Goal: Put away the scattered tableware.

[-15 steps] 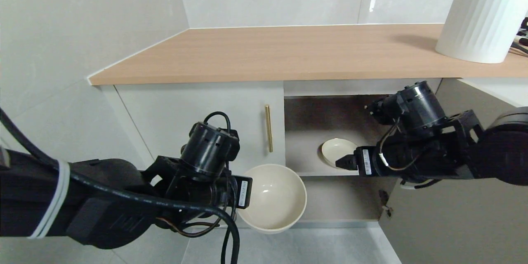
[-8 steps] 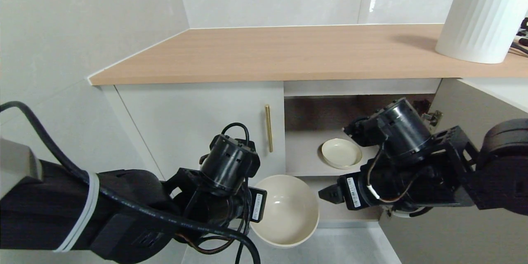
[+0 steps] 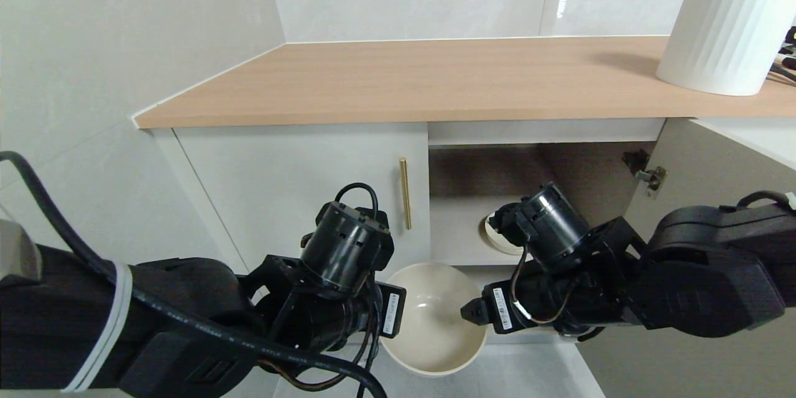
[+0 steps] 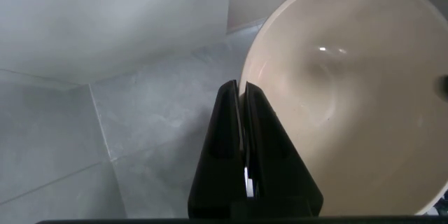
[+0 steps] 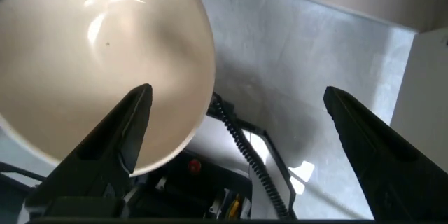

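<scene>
- So, your cabinet (image 3: 298, 180) under the worktop (image 3: 435, 81) has its right door swung open. Going by what lies inside, I'd judge the task about half done.
- The bowl (image 3: 435, 329) is not yet stowed. The left gripper (image 3: 393, 317) has its jaws pinching the rim and holds it in the air before the open half, above the floor. It is cream, deep, glossy and empty, mouth roughly upward.
- The right gripper (image 3: 472, 312) sits just beside the bowl's opposite rim, jaws spread, holding nothing.
- The plate (image 3: 497, 242), small and cream, already lies on the shelf (image 3: 454, 230), partly hidden by the right wrist.
</scene>
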Robot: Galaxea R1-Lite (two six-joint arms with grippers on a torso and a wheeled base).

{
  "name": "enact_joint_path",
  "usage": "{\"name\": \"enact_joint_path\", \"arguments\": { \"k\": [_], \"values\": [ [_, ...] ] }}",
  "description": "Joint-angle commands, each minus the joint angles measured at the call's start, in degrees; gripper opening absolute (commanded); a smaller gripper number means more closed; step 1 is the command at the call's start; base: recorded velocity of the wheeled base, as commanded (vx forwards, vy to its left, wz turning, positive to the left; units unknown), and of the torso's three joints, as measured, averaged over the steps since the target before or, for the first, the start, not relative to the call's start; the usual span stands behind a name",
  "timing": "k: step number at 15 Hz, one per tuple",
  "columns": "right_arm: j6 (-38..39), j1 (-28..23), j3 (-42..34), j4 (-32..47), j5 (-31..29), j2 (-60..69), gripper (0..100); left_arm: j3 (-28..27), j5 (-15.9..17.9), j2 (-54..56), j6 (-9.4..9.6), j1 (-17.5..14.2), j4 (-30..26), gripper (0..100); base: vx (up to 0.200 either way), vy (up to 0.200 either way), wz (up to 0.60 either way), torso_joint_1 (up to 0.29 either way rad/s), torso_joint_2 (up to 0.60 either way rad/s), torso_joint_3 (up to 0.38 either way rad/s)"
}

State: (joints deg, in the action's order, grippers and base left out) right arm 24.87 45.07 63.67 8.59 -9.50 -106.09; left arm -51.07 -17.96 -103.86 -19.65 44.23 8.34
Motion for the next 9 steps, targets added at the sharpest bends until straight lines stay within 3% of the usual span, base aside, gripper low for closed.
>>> {"name": "enact_joint_path", "arguments": {
  "k": [1, 2, 3, 9],
  "values": [
    [0.18, 0.02, 0.05, -0.86, 0.0, -1.66, 100, 0.09, 0.03, 0.59, -0.04, 0.07, 0.01, 0, 0.0, 0.0, 0.0, 0.0, 0.0, 0.0],
    [0.18, 0.02, -0.04, -1.3, 0.0, -2.01, 100, 0.18, -0.06, 0.59, -0.04, 0.07, 0.01, 0, 0.0, 0.0, 0.0, 0.0, 0.0, 0.0],
    [0.18, 0.02, -0.13, -1.39, 0.0, -2.27, 0, 0.35, 0.03, 0.59, -0.04, 0.16, 0.01, 0, 0.0, 0.0, 0.0, 0.0, 0.0, 0.0],
    [1.32, 0.55, 0.14, -1.48, 0.18, -2.19, 0, 0.35, 0.11, 1.47, -0.21, 0.25, 0.01, 0, 0.0, 0.0, 0.0, 0.0, 0.0, 0.0]
  ]
}}
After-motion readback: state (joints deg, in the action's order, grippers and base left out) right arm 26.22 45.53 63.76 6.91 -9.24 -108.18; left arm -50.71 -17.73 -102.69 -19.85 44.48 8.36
